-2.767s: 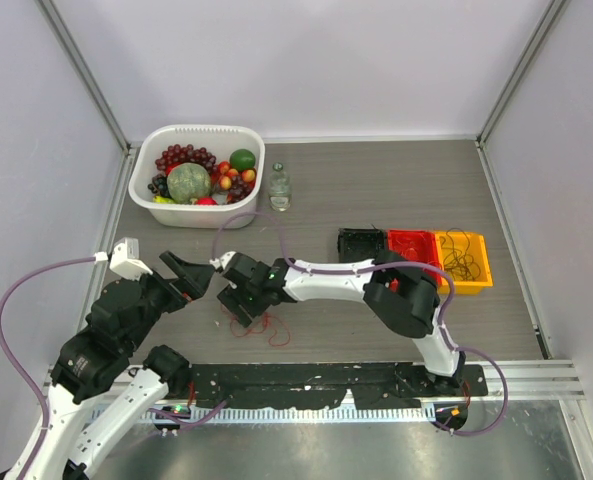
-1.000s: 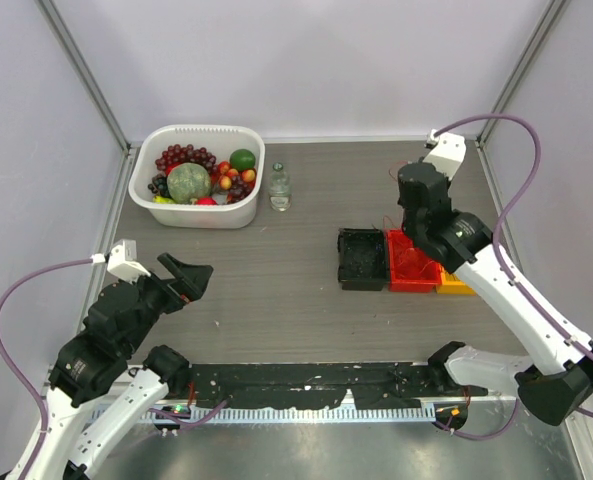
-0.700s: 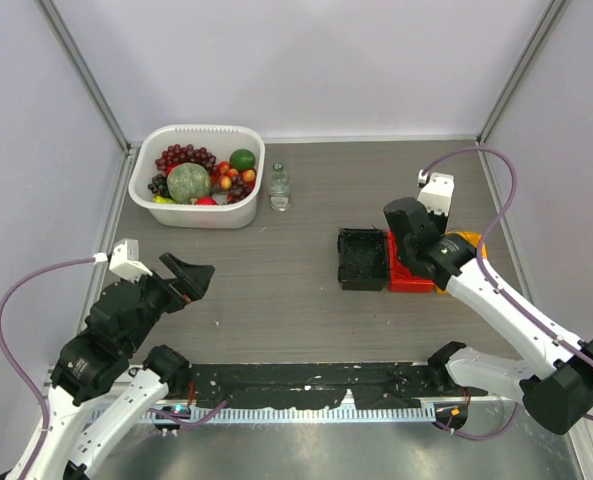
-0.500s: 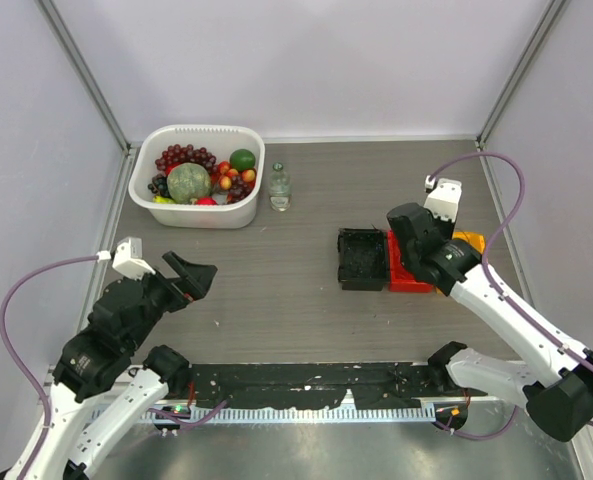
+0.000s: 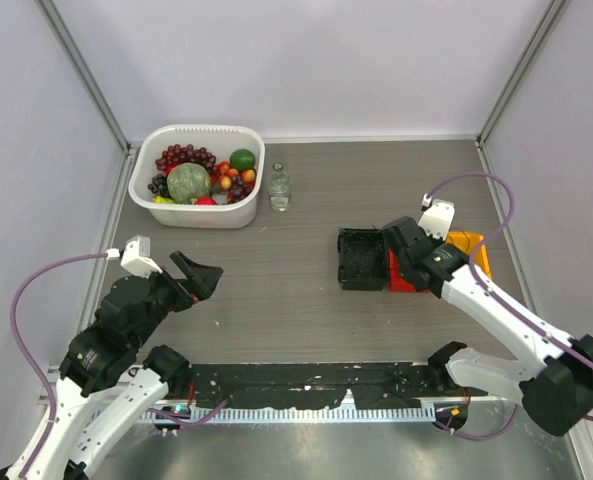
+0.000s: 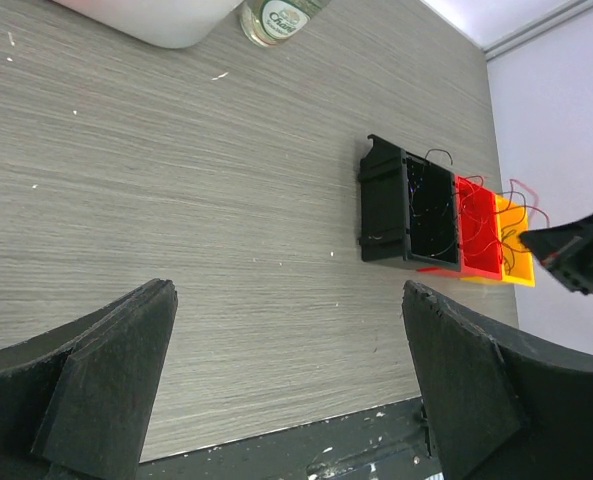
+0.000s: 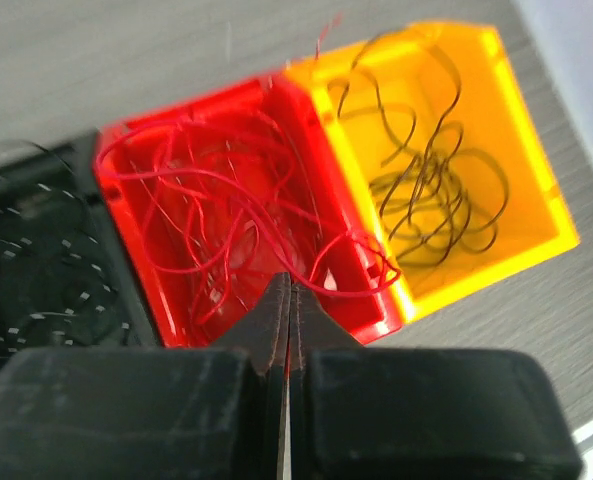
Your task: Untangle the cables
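My left gripper [image 5: 200, 276]: jaws spread wide, pointing forward and right. My left arm [image 5: 104, 345]: folded close above base. My right gripper [image 7: 289, 300]: fingers pressed together. My right arm [image 5: 496, 312]: stretched forward, wrist tilted down.

Soft, even, bright light fills the overhead view, with only faint shadows. The metal strip [image 5: 376, 445] at six o'clock shows dull glare. The left wrist view renders the table [image 6: 176, 200] grain sharply. In the right wrist view the cables [image 7: 231, 215] look slightly smeared and the red bin [image 7: 126, 240] oversaturated.
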Robot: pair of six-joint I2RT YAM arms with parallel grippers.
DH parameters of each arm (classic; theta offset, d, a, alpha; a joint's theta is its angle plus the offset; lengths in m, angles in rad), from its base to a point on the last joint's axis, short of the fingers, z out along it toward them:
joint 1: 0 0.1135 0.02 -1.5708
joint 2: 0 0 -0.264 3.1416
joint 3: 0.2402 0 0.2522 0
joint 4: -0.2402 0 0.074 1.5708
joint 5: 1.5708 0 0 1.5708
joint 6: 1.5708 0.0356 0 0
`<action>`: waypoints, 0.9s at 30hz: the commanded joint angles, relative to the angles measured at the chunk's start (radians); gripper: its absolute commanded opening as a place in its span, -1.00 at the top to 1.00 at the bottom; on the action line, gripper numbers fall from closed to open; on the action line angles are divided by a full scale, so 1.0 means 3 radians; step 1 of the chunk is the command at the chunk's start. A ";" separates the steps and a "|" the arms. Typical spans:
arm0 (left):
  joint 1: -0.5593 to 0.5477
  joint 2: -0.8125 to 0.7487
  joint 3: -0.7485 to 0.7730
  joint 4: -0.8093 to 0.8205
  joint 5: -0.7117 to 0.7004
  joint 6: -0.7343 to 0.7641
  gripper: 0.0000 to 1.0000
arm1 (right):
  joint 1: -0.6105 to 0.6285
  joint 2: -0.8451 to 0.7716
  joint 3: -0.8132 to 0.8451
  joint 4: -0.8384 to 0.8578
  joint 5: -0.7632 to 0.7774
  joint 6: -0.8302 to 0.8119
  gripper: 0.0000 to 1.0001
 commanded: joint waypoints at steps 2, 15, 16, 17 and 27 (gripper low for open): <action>0.0013 0.0106 -0.0014 0.0232 0.0119 -0.0026 -0.99 | -0.0247 0.0459 -0.0178 0.0131 -0.0459 0.0491 0.99; 0.0013 0.0091 0.0007 0.0206 0.0135 -0.0031 -0.97 | -0.0360 0.0696 -0.0046 0.0455 -0.0479 0.0073 0.62; 0.0013 0.0091 0.0012 0.0201 0.0130 -0.0016 -0.98 | -0.0360 0.0675 -0.0030 0.0434 -0.0439 0.0042 0.35; 0.0013 0.0101 0.0022 0.0196 0.0130 -0.0006 -0.98 | -0.0360 0.0645 -0.0005 0.0393 -0.0433 -0.0019 0.26; 0.0013 0.0152 -0.0003 0.0252 0.0181 0.0015 -0.97 | -0.0360 0.0261 0.0266 0.0015 -0.0621 -0.0183 -0.24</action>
